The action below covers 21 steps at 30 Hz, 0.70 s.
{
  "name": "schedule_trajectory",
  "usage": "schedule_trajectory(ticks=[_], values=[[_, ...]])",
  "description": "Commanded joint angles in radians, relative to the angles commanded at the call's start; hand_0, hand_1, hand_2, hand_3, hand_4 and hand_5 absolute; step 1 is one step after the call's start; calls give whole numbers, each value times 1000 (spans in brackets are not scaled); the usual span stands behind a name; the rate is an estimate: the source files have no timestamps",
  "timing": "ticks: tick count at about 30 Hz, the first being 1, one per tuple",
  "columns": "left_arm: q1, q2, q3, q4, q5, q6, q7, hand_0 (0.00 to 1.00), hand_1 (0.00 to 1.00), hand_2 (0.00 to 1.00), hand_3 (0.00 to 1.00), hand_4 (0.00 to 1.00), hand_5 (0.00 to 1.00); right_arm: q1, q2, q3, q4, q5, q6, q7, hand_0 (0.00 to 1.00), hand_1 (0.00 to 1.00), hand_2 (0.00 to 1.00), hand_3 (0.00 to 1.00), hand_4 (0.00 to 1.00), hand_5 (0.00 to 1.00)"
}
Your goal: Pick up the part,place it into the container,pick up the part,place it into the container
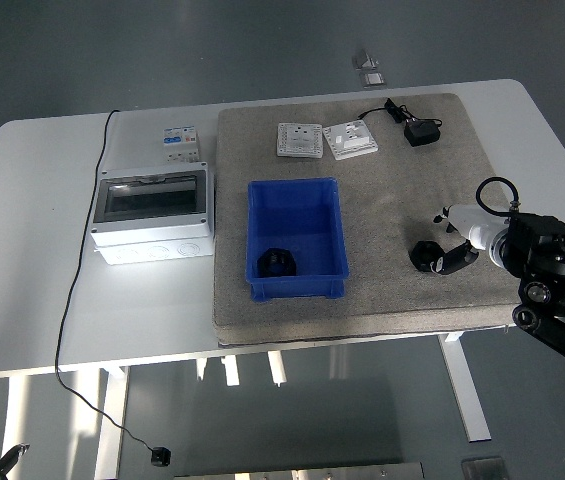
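Here, on the grey mat (382, 240) covering the right part of the white table (42, 200), a blue container (297, 238) near the middle, with one black part (276, 263) already lying inside at its near left corner. To the right of the container, well apart from it, a second black part (427, 255) resting on the mat. Just at this second part, the right hand (457, 245), white with dark fingertips, coming in from the right edge on its black arm; thumb at the right side of the part, the other fingers still apart from it, behind, the thumb and seemingly touching it, but whether really gripped or only touched, cannot tell, since the part seems to lie flat on the mat. Left hand nowhere in view. At the far side of the mat, two white wall sockets (299, 140) side by side, and to their right a black power adapter (422, 131) with its cable. Left of the mat, a grey junction box (152, 213) with a transparent lid, and behind it a small circuit breaker (182, 143). From the box region, a thin black wire (70, 300) running down over the near edge of the table.
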Motion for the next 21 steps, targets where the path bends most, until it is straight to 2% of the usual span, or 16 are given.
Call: schedule_trajectory(ticks=[7, 8, 13, 14, 18, 19, 21], values=[[-2, 0, -1, 1, 3, 0, -3, 696, 707, 742, 823, 884, 884, 23, 17, -44, -43, 12, -3, 0, 644, 486, 776, 846, 873, 426], [-2, 0, -1, 1, 2, 0, -4, 696, 707, 741, 823, 888, 887, 25, 22, -56, -53, 11, -5, 0, 594, 436, 602, 740, 823, 402], [-3, 0, -1, 1, 3, 1, -5, 696, 707, 741, 823, 888, 887, 27, 33, -87, -69, -14, -45, 25, 594, 436, 602, 740, 823, 402], [-3, 1, -2, 0, 4, 1, -5, 696, 707, 737, 823, 889, 887, 28, 35, -90, -69, -26, -56, 33, 494, 361, 430, 532, 527, 174], [-4, 1, -3, 0, 7, 1, -4, 696, 707, 737, 823, 889, 887, 28, 37, -93, -68, -57, -77, 51, 494, 361, 430, 532, 527, 174], [-4, 1, -4, 0, 9, 0, -4, 696, 707, 737, 822, 893, 889, 28, 37, -92, -68, -67, -80, 55, 426, 324, 369, 461, 431, 110], [-4, 1, -4, 0, 10, 0, -3, 696, 707, 737, 822, 893, 889, 28, 36, -92, -69, -81, -82, 59, 426, 324, 369, 461, 431, 110]])
